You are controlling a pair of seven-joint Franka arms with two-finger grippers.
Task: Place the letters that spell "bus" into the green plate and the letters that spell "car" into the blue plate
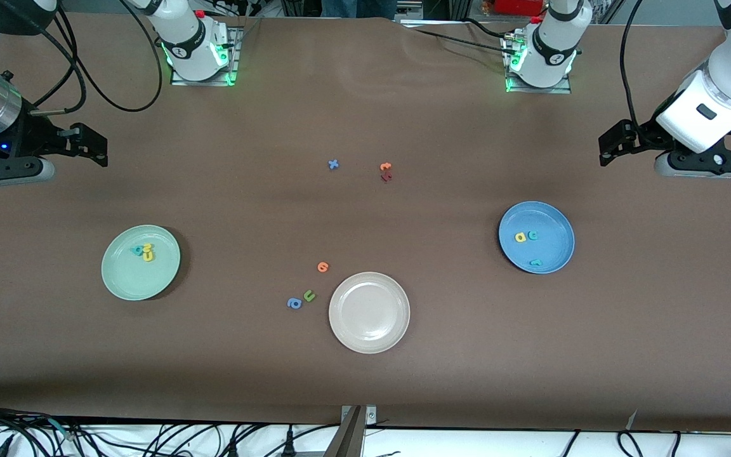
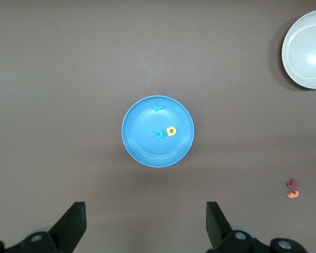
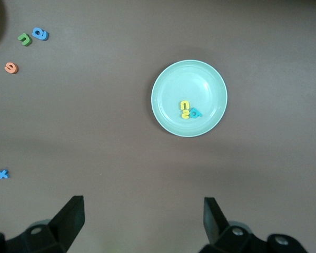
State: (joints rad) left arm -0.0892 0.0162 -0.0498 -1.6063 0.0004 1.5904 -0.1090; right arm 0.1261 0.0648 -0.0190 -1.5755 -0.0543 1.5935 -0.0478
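Observation:
The green plate [image 1: 125, 279] lies toward the right arm's end of the table and holds the teal "b" [image 3: 195, 112], yellow "u" [image 3: 185, 105] and yellow "s" [image 3: 185, 114] bunched together. Toward the left arm's end, the blue plate [image 1: 556, 222] holds the yellow "a" [image 1: 520, 237], teal "c" [image 1: 533, 235] and teal "r" [image 1: 535, 261]. My right gripper [image 3: 143, 213] hangs open and empty, high over the table's edge on its side, apart from the green plate. My left gripper [image 2: 146, 219] is likewise open and empty, high up, apart from the blue plate.
A cream-white plate [image 1: 368, 339] lies mid-table, nearer the camera. Beside it are an orange letter [image 1: 322, 266], a green "u" [image 1: 309, 295] and a blue "a" [image 1: 294, 303]. Farther off lie a blue "x" [image 1: 333, 164], an orange letter [image 1: 385, 166] and a dark red one [image 1: 386, 177].

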